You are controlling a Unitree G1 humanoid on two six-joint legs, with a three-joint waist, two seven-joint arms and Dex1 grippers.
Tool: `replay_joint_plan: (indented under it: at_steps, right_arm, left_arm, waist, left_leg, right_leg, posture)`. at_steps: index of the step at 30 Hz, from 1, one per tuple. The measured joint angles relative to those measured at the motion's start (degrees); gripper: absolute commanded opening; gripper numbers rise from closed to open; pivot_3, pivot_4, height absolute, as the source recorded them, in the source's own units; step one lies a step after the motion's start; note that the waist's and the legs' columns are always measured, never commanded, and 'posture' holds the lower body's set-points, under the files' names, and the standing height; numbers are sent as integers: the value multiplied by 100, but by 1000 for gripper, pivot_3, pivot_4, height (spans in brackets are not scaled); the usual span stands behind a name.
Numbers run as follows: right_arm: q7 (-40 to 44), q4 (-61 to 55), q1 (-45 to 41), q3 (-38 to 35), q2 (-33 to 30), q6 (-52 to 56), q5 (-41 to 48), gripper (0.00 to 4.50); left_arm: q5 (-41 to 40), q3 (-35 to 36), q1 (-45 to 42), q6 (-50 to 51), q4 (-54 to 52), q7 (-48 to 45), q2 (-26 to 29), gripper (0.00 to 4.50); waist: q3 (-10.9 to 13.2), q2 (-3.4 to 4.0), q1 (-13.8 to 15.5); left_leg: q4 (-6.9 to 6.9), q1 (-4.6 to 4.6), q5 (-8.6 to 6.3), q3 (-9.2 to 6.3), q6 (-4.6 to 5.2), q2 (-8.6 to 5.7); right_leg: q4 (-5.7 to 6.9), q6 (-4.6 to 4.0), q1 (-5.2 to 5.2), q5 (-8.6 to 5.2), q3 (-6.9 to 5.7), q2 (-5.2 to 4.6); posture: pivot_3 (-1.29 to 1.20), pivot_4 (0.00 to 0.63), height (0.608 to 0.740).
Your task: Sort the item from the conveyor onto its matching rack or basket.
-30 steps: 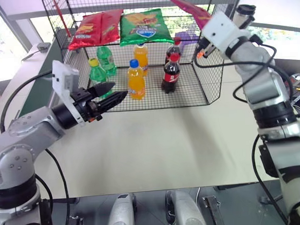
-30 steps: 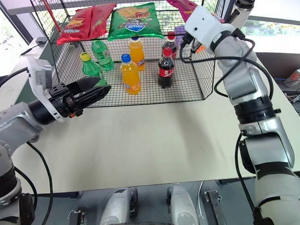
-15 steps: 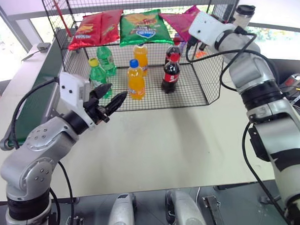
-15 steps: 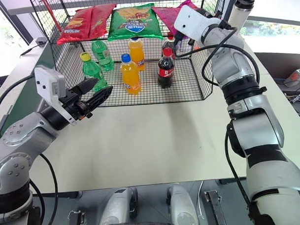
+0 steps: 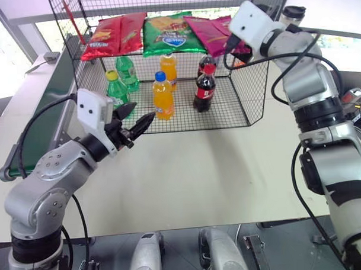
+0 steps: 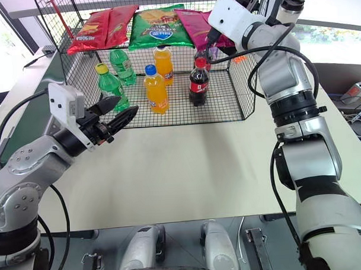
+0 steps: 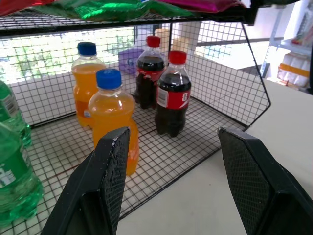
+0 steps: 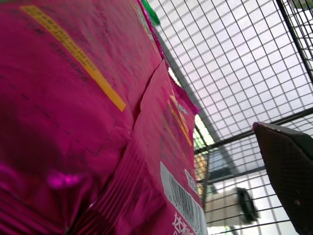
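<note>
Magenta-pink glossy snack bag [image 5: 208, 33] lying flat on upper mesh shelf of black wire cage rack [image 5: 250, 91], upper centre of frame beside green chip bag [image 5: 172, 33], right gripper [image 6: 216, 46] at its edge, fingers spread, left gripper [image 5: 134, 117] parted, empty, left of centre.

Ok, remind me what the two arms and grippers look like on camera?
Both arms are silver-grey metal segments with black joint bands and loose black cables looping alongside. Each wrist carries a white boxy camera housing. The left gripper and right gripper each have two black tapered fingers with finely textured inner pads. No markings are legible.
</note>
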Motion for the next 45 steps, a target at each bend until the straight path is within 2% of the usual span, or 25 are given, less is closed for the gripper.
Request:
replay_joint_plan:
  at_steps: [8, 9, 10, 11, 16, 17, 18, 22, 31, 37, 41, 42, 45]
  right_arm:
    - [193, 137, -7, -278, 79, 105, 340, 4447]
    - [168, 185, -20, -305, 96, 96, 372, 3945]
    - [137, 227, -24, -316, 122, 95, 413, 3702]
    - [119, 258, -23, -318, 157, 99, 439, 3250]
    - [174, 189, 55, -320, 194, 238, 551, 574]
    - [196, 136, 89, -320, 194, 277, 567, 224]
    - [213, 53, 130, -322, 192, 342, 593, 104]
    - [157, -333, 245, -373, 159, 679, 656, 104]
    - [-822, -453, 270, -503, -76, 547, 271, 104]
    - [-1012, 299, 181, -170, 263, 175, 92, 104]
    - [-677, 733, -144, -137, 292, -7, 194, 1619]
    - [-484, 838, -264, -136, 272, -34, 255, 2212]
    - [147, 1225, -617, -140, 182, -173, 403, 3630]
  left_arm:
    - [243, -101, 66, -115, 56, -38, -63, 2973]
    - [253, -103, 68, -115, 60, -38, -72, 2973]
    - [256, -103, 69, -115, 59, -37, -78, 2973]
    - [261, -103, 73, -115, 58, -37, -80, 2973]
    - [286, -101, 192, -114, 58, -42, -80, 2973]
    - [293, -101, 191, -115, 58, -45, -80, 2973]
    - [304, -101, 191, -115, 59, -47, -80, 2973]
    - [350, -103, 190, -115, 68, -71, -80, 2973]
    - [452, -192, 159, -117, 153, -149, -80, 2973]
    - [541, -255, 84, -136, 253, -196, -96, 2973]
    - [582, -255, 68, -171, 258, -197, -92, 2973]
    - [598, -255, 68, -172, 258, -197, -92, 2973]
    - [616, -251, 97, -175, 257, -198, -93, 2973]
  waist:
    - [0, 0, -7]
    - [0, 0, -10]
    - [0, 0, -10]
    - [0, 0, -10]
    - [1, 1, 16]
    - [1, 1, 23]
    - [1, 1, 25]
    - [1, 2, 19]
    - [2, 3, 7]
    - [2, 3, -3]
    - [3, 5, 12]
    - [3, 5, 8]
    - [3, 5, 3]
  left_leg:
    - [-1, 2, 0, 1, 0, 0]
    - [-1, 2, 0, 2, 0, 0]
    - [-1, 3, 0, 1, 0, 0]
    - [-1, 3, 0, 1, 0, 0]
    - [-3, -5, 0, -2, 1, 0]
    - [-3, -6, -1, -2, 1, 0]
    - [-2, -8, -1, -2, 1, 0]
    - [-2, -9, -1, -2, 1, 0]
    - [-4, -11, -1, -2, 1, -1]
    - [-3, -11, -1, -2, 1, 0]
    - [-3, -17, -1, -3, 1, -1]
    - [-3, -17, -1, -2, 1, -1]
    - [-3, -15, -1, -3, 2, -1]
  right_leg:
    - [0, -1, 0, 0, 1, 0]
    - [0, -1, 0, 0, 1, 0]
    - [0, -2, 0, 0, 1, 0]
    - [1, -2, 0, 0, 0, 0]
    - [-4, -1, -1, 0, -1, 0]
    - [-5, -1, -1, 0, -1, 0]
    - [-6, 0, -2, 0, -2, -1]
    - [-5, -1, -3, 0, -3, -1]
    - [-6, -1, -7, 0, -3, -1]
    - [-5, -1, -7, 0, -3, 0]
    - [-8, 0, -9, 0, -3, -1]
    - [-9, 0, -9, 0, -3, -1]
    - [-8, 0, -9, 0, -4, -1]
  posture:
    - [0, 150, 740]
    - [0, 150, 740]
    - [0, 150, 740]
    - [0, 150, 740]
    - [0, 150, 740]
    - [0, 150, 740]
    - [0, 150, 740]
    - [0, 150, 740]
    - [0, 150, 740]
    - [0, 150, 740]
    - [0, 150, 740]
    - [0, 150, 740]
    - [0, 150, 740]
